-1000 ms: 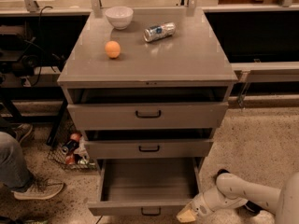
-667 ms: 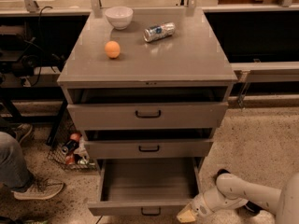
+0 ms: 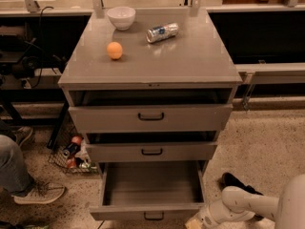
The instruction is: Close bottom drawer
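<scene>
The grey metal cabinet (image 3: 152, 66) has three drawers. The bottom drawer (image 3: 148, 211) is pulled far out and looks empty, its black handle (image 3: 153, 216) at the picture's lower edge. The middle drawer (image 3: 151, 151) and the top drawer (image 3: 150, 117) stand slightly out. My gripper (image 3: 194, 223) is at the bottom right, just beside the bottom drawer's front right corner, at the end of my white arm (image 3: 240, 205).
On the cabinet top lie a white bowl (image 3: 121, 17), an orange (image 3: 114, 50) and a tipped can (image 3: 162, 32). A wire basket of cans (image 3: 72, 152) sits on the floor at the left. A person's leg and shoe (image 3: 28, 187) are at the lower left.
</scene>
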Robot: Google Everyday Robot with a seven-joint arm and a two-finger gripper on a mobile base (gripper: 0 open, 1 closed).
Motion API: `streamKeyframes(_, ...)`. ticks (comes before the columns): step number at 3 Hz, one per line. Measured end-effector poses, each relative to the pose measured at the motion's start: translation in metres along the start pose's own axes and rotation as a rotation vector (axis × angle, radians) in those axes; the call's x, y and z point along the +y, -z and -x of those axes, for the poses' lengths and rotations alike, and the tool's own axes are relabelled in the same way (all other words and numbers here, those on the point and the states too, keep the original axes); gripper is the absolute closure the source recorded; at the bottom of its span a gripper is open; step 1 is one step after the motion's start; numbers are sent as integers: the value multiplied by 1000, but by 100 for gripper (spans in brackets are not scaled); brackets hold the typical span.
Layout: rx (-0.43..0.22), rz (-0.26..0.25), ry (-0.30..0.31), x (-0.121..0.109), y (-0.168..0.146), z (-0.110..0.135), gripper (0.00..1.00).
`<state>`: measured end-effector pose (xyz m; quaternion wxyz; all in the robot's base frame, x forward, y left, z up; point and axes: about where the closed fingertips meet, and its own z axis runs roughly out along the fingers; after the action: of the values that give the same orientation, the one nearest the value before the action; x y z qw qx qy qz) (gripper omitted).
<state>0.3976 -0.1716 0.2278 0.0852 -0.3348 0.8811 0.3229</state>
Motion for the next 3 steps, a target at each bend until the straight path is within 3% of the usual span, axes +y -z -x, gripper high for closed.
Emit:
streamKeyframes(1,-10,-65,-65,-38,-18,-23,100)
streamKeyframes(2,-29,-98,-89,-67,-32,-30,100)
streamKeyframes(3,-50,-92,-8,-91,-56,-4,100)
